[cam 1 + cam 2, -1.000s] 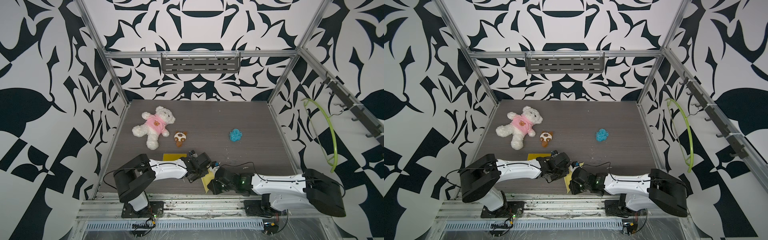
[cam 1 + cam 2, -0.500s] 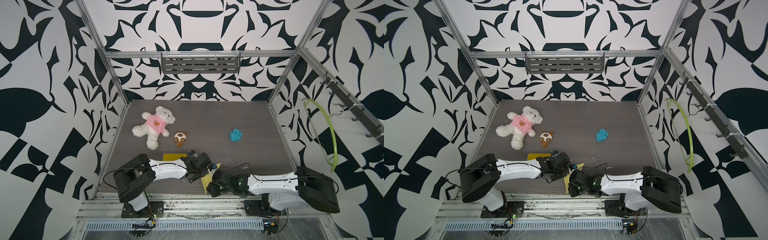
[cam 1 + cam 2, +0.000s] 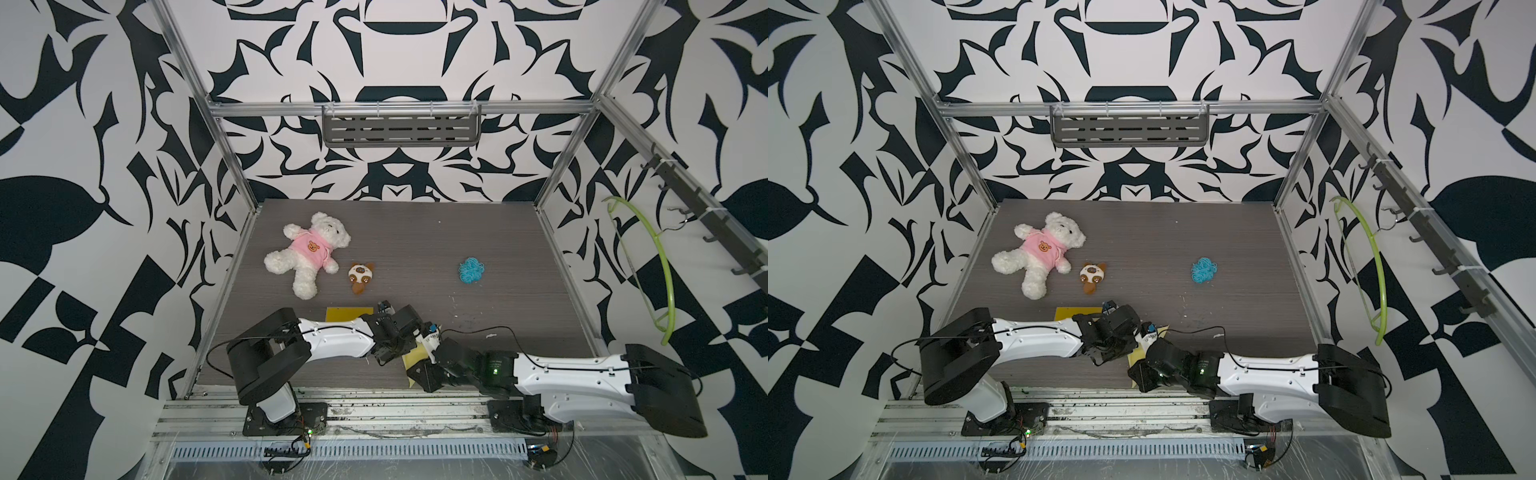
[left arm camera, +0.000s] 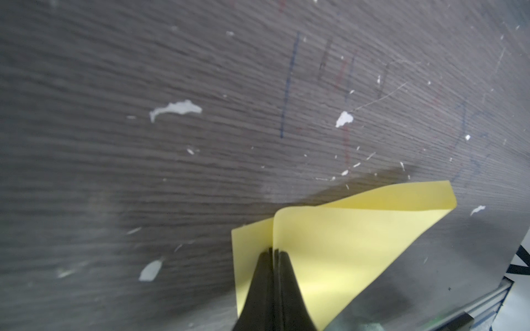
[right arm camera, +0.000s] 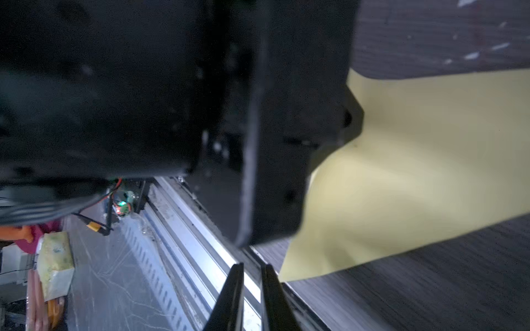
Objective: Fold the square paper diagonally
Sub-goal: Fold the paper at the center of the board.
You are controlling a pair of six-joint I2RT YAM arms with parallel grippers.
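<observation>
Left claw (image 4: 274,258) pinching yellow paper (image 4: 344,243), sheet curled over, fold half done. Right claw (image 5: 252,275) slightly parted, empty. Crease not pressed yet.

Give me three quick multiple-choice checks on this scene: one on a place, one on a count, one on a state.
1. Where on the table is the pale yellow paper?
A) by the far wall
B) in the far right corner
C) at the near edge, by the rail

2. How many plush toys lie on the table?
A) one
B) two
C) four

3. What is the left gripper doing?
A) shut on the paper
B) hanging open
C) shut on a plush toy

Key:
1 C, the right wrist view shows the paper's corner next to the rail.
2 B, only the white teddy bear and the small brown plush.
3 A, its fingers pinch the curled paper in the left wrist view.
</observation>
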